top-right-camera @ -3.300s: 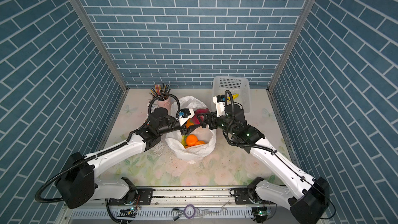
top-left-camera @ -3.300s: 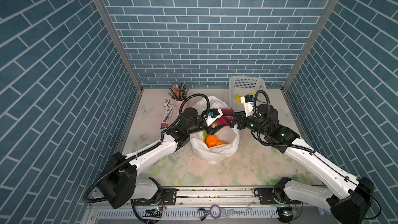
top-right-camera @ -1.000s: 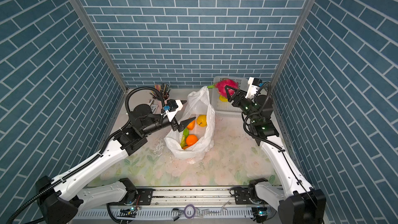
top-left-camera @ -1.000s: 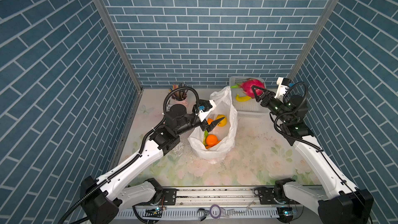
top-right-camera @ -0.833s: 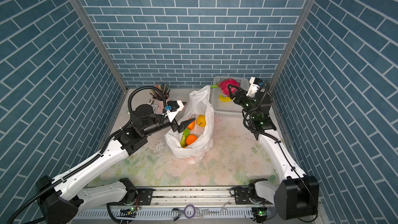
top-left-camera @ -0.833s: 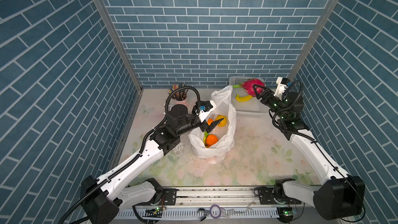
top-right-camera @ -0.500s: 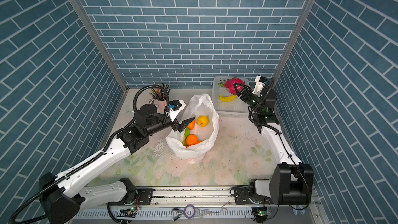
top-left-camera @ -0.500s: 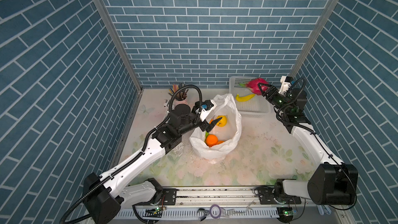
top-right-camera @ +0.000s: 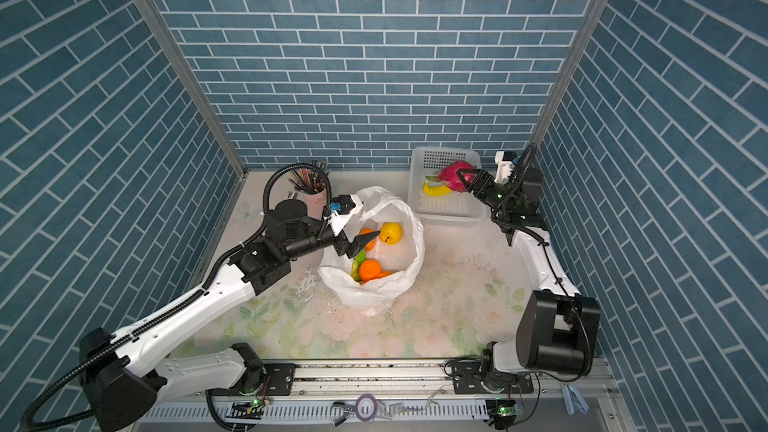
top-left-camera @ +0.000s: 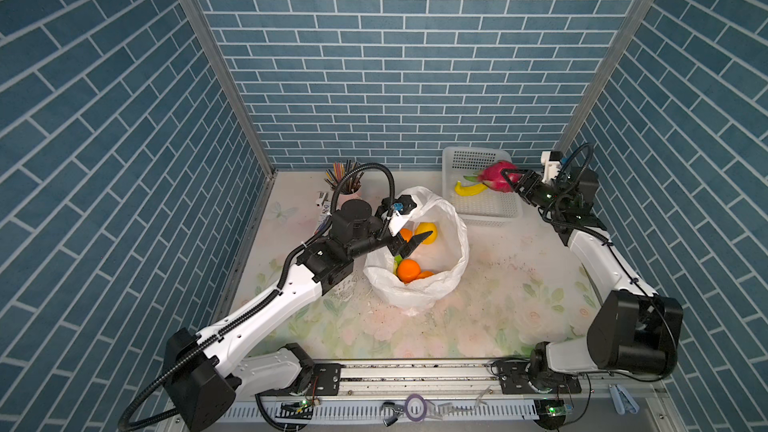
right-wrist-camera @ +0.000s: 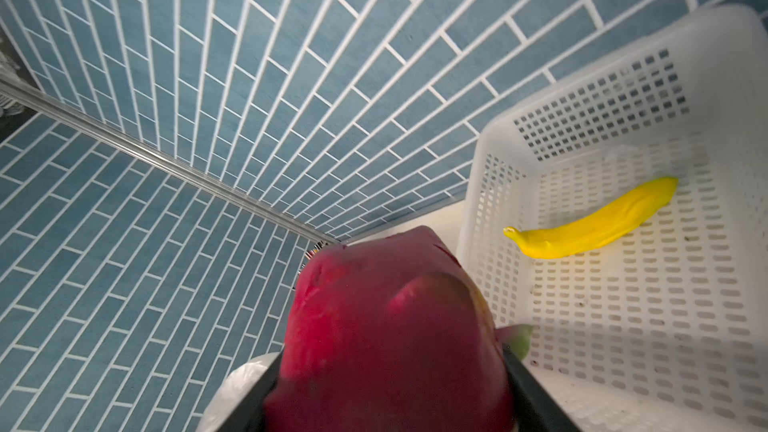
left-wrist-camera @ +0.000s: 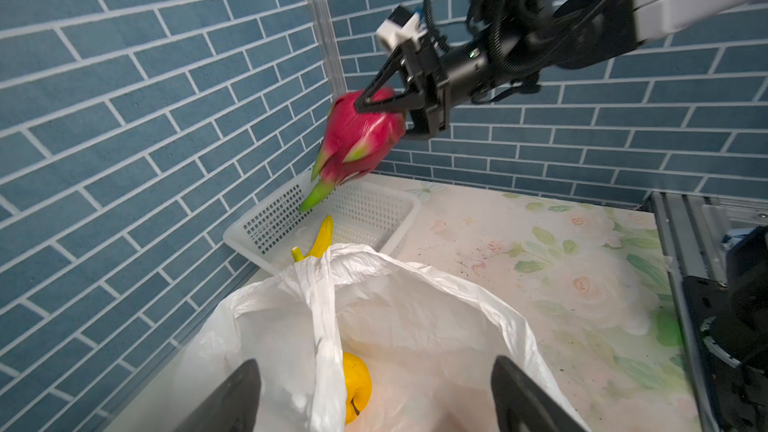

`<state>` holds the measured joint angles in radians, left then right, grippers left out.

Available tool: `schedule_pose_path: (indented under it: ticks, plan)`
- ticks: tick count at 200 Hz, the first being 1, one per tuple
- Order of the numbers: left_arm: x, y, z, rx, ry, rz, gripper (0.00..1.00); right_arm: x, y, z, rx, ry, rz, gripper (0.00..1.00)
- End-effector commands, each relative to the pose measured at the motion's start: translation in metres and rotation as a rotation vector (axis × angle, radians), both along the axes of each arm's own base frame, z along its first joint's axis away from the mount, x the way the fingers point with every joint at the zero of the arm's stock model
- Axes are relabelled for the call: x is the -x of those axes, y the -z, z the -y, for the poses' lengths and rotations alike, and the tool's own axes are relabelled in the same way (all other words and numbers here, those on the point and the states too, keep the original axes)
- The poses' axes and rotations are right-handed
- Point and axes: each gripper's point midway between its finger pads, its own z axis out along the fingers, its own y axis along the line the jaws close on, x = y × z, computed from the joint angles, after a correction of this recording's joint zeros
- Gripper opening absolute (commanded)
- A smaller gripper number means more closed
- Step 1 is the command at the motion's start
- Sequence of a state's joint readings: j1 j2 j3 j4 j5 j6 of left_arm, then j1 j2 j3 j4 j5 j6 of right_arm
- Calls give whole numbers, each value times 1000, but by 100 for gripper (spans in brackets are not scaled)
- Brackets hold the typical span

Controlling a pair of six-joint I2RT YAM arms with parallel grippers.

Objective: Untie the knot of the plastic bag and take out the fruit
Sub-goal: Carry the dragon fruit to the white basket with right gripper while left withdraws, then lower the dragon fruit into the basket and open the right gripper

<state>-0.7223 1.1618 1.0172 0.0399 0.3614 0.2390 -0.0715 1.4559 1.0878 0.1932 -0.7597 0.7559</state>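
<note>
Swung clear of the bag (top-left-camera: 451, 272), the right jaws carry the dragon fruit (top-left-camera: 492, 176) over the basket (top-left-camera: 490, 218), clamped tight. Left jaws gape empty over the open bag on the counter (top-left-camera: 507, 284). Next, I'd say: lower, release beside the banana (top-left-camera: 469, 189).

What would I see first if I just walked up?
The bright pink dragon fruit, pinched in the right hand above the white basket at the back, where a banana lies. Next, the open white bag in the middle, with oranges and a yellow apple inside.
</note>
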Motion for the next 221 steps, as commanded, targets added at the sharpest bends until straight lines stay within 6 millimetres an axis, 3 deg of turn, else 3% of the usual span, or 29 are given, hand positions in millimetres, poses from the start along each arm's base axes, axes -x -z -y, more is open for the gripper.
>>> schedule_pose_path:
  ticks: [1,69,139,157,181,221]
  plan:
    - [20,-31,3,41,67,65,87,-11,12,-4,18,-51,-6,51]
    - [18,-33,4,32,47,65,87,-45,91,-23,59,-135,-169,52]
    - [14,-30,10,15,29,61,87,-70,155,-37,193,-125,-289,70]
    - [13,-28,10,8,24,60,87,-71,166,-37,220,-128,-311,76]
    - [11,-27,11,2,22,59,87,-70,170,-34,268,-115,-316,91]
    - [10,-27,14,0,27,62,87,-71,165,-25,330,-82,-320,95]
